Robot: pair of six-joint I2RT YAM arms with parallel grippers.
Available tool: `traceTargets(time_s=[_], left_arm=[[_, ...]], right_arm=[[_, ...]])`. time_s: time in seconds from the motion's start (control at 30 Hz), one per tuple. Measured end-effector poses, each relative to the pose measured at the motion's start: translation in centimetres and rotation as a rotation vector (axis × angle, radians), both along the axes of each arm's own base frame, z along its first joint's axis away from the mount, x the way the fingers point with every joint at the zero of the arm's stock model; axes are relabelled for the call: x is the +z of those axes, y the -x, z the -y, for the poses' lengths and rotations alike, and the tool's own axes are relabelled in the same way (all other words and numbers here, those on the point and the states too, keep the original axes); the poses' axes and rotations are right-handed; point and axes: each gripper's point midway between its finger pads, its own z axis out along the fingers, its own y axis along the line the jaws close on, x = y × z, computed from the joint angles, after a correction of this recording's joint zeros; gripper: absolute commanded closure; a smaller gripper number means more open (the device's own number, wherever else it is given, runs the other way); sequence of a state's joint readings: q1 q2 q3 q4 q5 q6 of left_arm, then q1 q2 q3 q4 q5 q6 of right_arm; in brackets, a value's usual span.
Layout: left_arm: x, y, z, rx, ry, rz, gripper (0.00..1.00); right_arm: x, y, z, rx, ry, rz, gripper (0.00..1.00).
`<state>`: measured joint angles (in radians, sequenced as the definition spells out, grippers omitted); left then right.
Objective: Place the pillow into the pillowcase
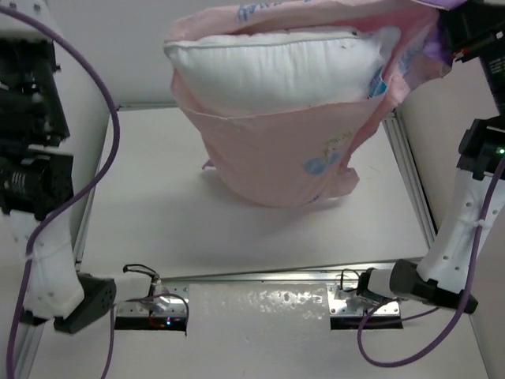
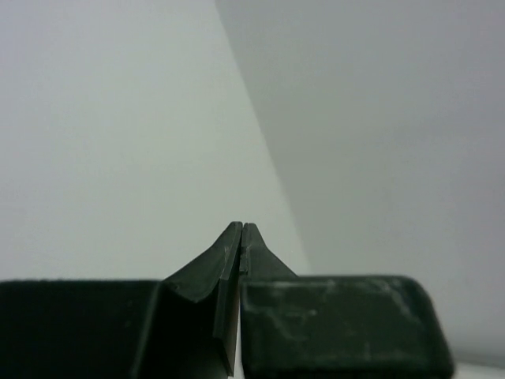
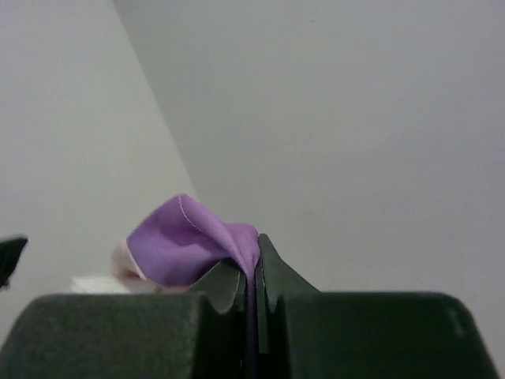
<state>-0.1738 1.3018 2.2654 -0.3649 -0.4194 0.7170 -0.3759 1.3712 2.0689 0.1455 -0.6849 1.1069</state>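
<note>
While the right tool (image 3: 254, 259) is clamping the pillowcase (image 1: 268, 154) edge, dangling it at upper centre with the pillow (image 1: 276, 67) top protruding, the left tool (image 2: 241, 237) is moving fast, closed and empty, so the next move is probably calling for opening the left tool to grip the pillowcase again.

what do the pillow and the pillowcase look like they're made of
The pillow looks like matte white cloth over soft filling: plump, with a piped seam at its edge. The pillowcase looks like thin, limp matte fabric, pale pink and purple: it sags and creases. Fibre unclear.
</note>
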Motion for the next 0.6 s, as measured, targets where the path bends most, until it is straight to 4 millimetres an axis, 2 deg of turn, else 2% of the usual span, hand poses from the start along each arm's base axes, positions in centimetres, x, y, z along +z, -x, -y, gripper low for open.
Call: traceTargets(time_s=[0.03, 0.07, 0.13, 0.17, 0.2, 0.23, 0.3, 0.33, 0.37, 0.4, 0.47, 0.6], left_arm=[[-1.2, 0.9, -0.8, 0.040, 0.000, -0.036, 1.00], [-0.8, 2.2, -1.4, 0.070, 0.005, -0.025, 1.00], [3.3, 5.3, -2.6, 0.119, 0.038, 0.110, 1.00], [5.3, 7.5, -3.2, 0.131, 0.059, 0.200, 1.00], [6.2, 8.7, -3.5, 0.138, 0.071, 0.251, 1.00], [5.9, 8.4, -3.4, 0.136, 0.066, 0.248, 1.00], [4.4, 9.0, -2.8, 0.094, 0.035, 0.205, 1.00], [3.3, 8.7, -1.9, 0.040, 0.002, 0.166, 0.97], [2.4, 8.3, -0.8, -0.019, -0.027, 0.130, 0.89], [1.2, 7.2, 0.8, -0.100, -0.071, 0.075, 0.67], [-2.0, 4.3, 4.8, -0.296, -0.149, -0.045, 0.47], [-10.1, -3.3, 12.8, -0.683, -0.147, -0.349, 0.31]], right_arm=[[-1.0, -0.2, 0.4, -0.010, -0.034, -0.027, 1.00], [-0.5, 0.1, 0.5, -0.013, -0.050, -0.013, 1.00], [0.5, -0.3, 0.4, 0.009, -0.046, 0.004, 1.00], [0.8, -0.5, 0.2, 0.031, -0.035, 0.004, 1.00], [1.1, -0.9, 0.2, 0.042, -0.036, 0.008, 1.00], [1.4, -1.2, 0.4, 0.041, -0.044, 0.019, 1.00], [1.7, -1.4, 0.9, 0.033, -0.073, 0.038, 1.00], [1.7, -1.3, 1.0, 0.033, -0.083, 0.046, 1.00], [1.5, -1.1, 0.9, 0.038, -0.091, 0.047, 1.00], [1.4, -0.9, 0.8, 0.047, -0.097, 0.048, 1.00], [1.8, -0.4, 0.5, 0.077, -0.101, 0.065, 1.00], [2.4, 0.8, -0.5, 0.154, -0.101, 0.094, 1.00]])
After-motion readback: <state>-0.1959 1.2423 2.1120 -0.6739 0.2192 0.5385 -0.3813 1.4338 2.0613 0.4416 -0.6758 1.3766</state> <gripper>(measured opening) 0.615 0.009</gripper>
